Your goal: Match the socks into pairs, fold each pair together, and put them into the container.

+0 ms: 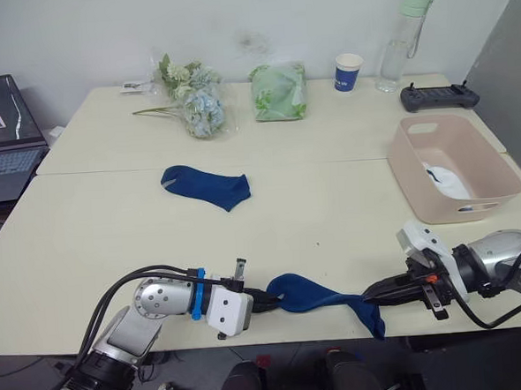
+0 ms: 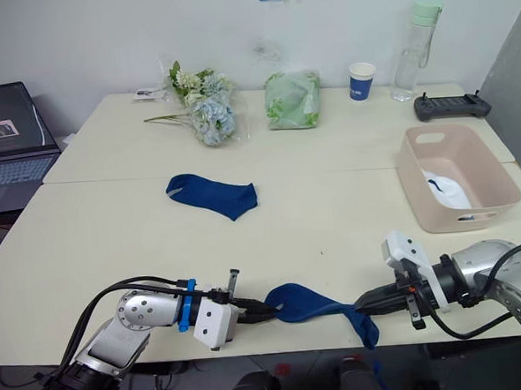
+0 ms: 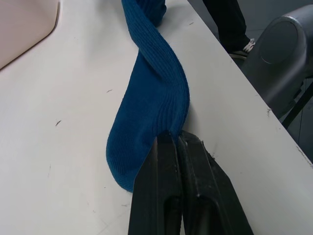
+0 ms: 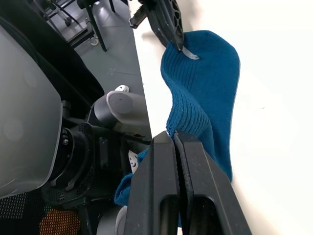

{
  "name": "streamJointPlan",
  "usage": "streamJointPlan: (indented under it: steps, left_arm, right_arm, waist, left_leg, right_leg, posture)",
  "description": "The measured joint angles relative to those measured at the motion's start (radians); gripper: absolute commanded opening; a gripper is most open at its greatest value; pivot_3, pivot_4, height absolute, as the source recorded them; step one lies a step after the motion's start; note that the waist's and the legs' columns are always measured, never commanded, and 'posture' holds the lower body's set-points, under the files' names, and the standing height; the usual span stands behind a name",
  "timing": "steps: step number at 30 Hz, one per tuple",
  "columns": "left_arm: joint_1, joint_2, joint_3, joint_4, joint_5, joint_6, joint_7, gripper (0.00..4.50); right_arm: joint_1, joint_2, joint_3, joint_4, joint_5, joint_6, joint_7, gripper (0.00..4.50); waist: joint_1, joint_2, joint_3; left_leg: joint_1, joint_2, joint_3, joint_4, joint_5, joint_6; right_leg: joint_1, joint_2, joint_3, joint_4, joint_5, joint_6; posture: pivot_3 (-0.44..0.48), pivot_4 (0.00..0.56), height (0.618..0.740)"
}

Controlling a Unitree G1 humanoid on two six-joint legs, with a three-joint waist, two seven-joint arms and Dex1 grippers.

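You're seeing left gripper (image 1: 269, 301) and right gripper (image 1: 369, 293) both pinching navy sock (image 1: 324, 299) at cream table (image 1: 112, 230) bottom edge; laptop (image 1: 5, 140) sitting upper left.

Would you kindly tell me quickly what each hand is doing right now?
Left hand: closed on one end of the navy sock.
Right hand: closed on the same sock's other end.

right hand (image 4: 177, 139): pinched closed on navy sock (image 4: 205, 83) | left hand (image 4: 175, 41): gripping sock's far end
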Motion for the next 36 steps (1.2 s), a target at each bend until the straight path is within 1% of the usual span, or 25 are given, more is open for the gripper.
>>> streamJointPlan:
  steps: [2,4,8,12,14,17,19,21,22,26,28,30,32,33,36]
  left_arm:
    - [0.007,0.010,0.002,-0.030,-0.038,0.075,-0.003,0.03]
    - [0.018,0.042,0.009,-0.091,-0.075,0.174,-0.008,0.03]
    - [0.043,0.098,0.061,-0.242,-0.197,0.386,-0.005,0.03]
    - [0.080,0.138,0.110,-0.322,-0.292,0.533,-0.002,0.03]
    - [0.096,0.162,0.134,-0.353,-0.368,0.642,0.000,0.03]
    - [0.098,0.228,0.219,-0.426,-0.566,0.880,0.022,0.03]
    - [0.092,0.256,0.272,-0.462,-0.674,0.992,0.038,0.03]
    - [0.095,0.289,0.303,-0.493,-0.740,1.071,0.042,0.03]
    - [0.102,0.301,0.309,-0.502,-0.754,1.098,0.042,0.03]
    - [0.122,0.310,0.285,-0.511,-0.764,1.163,0.041,0.03]
    - [0.120,0.292,0.257,-0.504,-0.744,1.170,0.048,0.03]
    - [0.110,0.263,0.202,-0.465,-0.676,1.141,0.050,0.03]
    - [0.072,0.225,0.151,-0.396,-0.596,1.099,0.055,0.03]
    - [0.048,0.211,0.133,-0.368,-0.565,1.080,0.058,0.03]
    - [-0.057,0.164,0.075,-0.270,-0.465,1.023,0.048,0.03]
  right_arm:
    - [-0.011,0.008,0.000,0.000,0.000,0.000,-0.001,0.00]
    - [-0.025,0.013,0.000,0.000,0.000,0.001,-0.004,0.00]
    - [-0.041,0.024,0.001,0.000,0.002,0.009,-0.010,0.00]
    - [-0.064,0.030,0.001,0.000,0.004,0.023,-0.014,0.00]
    - [-0.068,0.030,0.001,0.000,0.006,0.027,-0.014,0.00]
    - [-0.083,0.030,-0.001,0.000,0.044,0.061,-0.009,0.00]
    - [-0.102,0.023,-0.005,-0.003,0.086,0.102,-0.005,0.00]
    - [-0.114,-0.002,-0.019,-0.021,0.125,0.141,0.002,0.00]
    - [-0.115,-0.016,-0.026,-0.028,0.138,0.154,0.003,0.00]
    - [-0.112,-0.028,-0.030,-0.029,0.158,0.175,0.004,0.00]
    - [-0.110,-0.034,-0.015,-0.027,0.134,0.162,0.005,0.00]
    - [-0.110,-0.039,0.027,-0.012,0.072,0.119,0.016,0.00]
    - [-0.142,-0.014,0.078,0.047,-0.003,0.061,0.021,0.00]
    - [-0.158,-0.002,0.096,0.075,-0.037,0.035,0.022,0.00]
    - [-0.241,0.039,0.171,0.179,-0.150,-0.061,0.036,0.00]
  waist:
    - [-0.001,0.000,0.000]
    - [-0.002,0.000,0.000]
    - [-0.002,0.000,0.000]
    - [-0.002,0.000,0.000]
    - [-0.002,0.000,0.000]
    - [-0.002,0.000,0.000]
    - [-0.002,0.000,0.000]
    - [-0.002,0.000,0.000]
    - [-0.002,0.000,0.000]
    - [-0.002,0.000,0.000]
    - [-0.001,0.000,0.000]
    - [-0.001,0.000,0.000]
    - [-0.002,0.000,0.000]
    - [-0.002,0.000,0.000]
    - [-0.002,0.000,0.000]
  left_leg:
    - [0.000,0.000,0.000,0.000,0.000,0.000]
    - [0.000,0.000,0.000,0.000,0.000,0.000]
    - [0.000,0.000,0.000,0.000,0.000,0.000]
    - [0.000,0.000,0.000,0.000,0.000,0.000]
    - [0.000,0.001,-0.001,0.000,0.000,0.000]
    - [0.000,0.000,-0.001,0.000,0.000,0.000]
    - [0.000,0.000,-0.001,0.000,0.000,0.000]
    - [0.000,0.000,-0.001,0.000,0.000,0.000]
    - [0.000,0.000,-0.001,0.000,0.000,0.000]
    - [0.000,0.000,-0.001,0.000,0.000,0.000]
    - [0.000,0.000,0.000,0.000,0.000,0.000]
    - [0.000,0.000,0.000,0.000,0.000,0.000]
    - [0.000,0.000,0.000,0.000,0.000,0.000]
    - [0.000,0.000,0.000,0.000,0.000,0.000]
    - [0.000,0.000,0.001,0.001,0.000,0.000]
  right_leg:
    - [0.000,0.000,0.000,0.000,0.000,0.000]
    - [0.000,0.000,0.000,0.000,0.000,0.000]
    - [0.000,0.000,0.000,0.000,0.000,0.000]
    - [0.000,0.000,0.000,0.000,0.000,0.000]
    - [0.000,0.000,-0.001,0.000,0.000,0.000]
    - [0.000,0.000,-0.001,0.000,0.000,0.000]
    - [0.000,0.000,0.000,0.000,0.000,0.000]
    - [0.000,0.000,-0.001,0.000,0.000,0.000]
    - [0.000,0.000,-0.001,0.000,0.000,0.000]
    - [0.000,0.000,0.000,0.000,0.000,0.000]
    - [0.000,0.000,0.000,0.000,0.000,0.000]
    - [0.000,0.000,0.000,0.000,0.000,0.000]
    - [0.000,0.001,0.000,0.000,0.000,0.000]
    - [0.000,0.005,0.000,0.001,0.000,0.000]
    - [-0.001,0.005,0.001,0.000,0.000,0.000]
  posture:
    - [0.000,0.150,0.740]
    - [0.000,0.150,0.740]
    - [0.000,0.150,0.740]
    - [0.000,0.150,0.740]
    - [0.000,0.150,0.740]
    - [0.000,0.150,0.740]
    - [0.000,0.150,0.740]
    - [0.000,0.150,0.740]
    - [0.000,0.150,0.740]
    - [0.000,0.150,0.740]
    - [0.000,0.150,0.740]
    - [0.000,0.150,0.740]
    - [0.000,0.150,0.740]
    - [0.000,0.150,0.740]
    - [0.000,0.150,0.740]
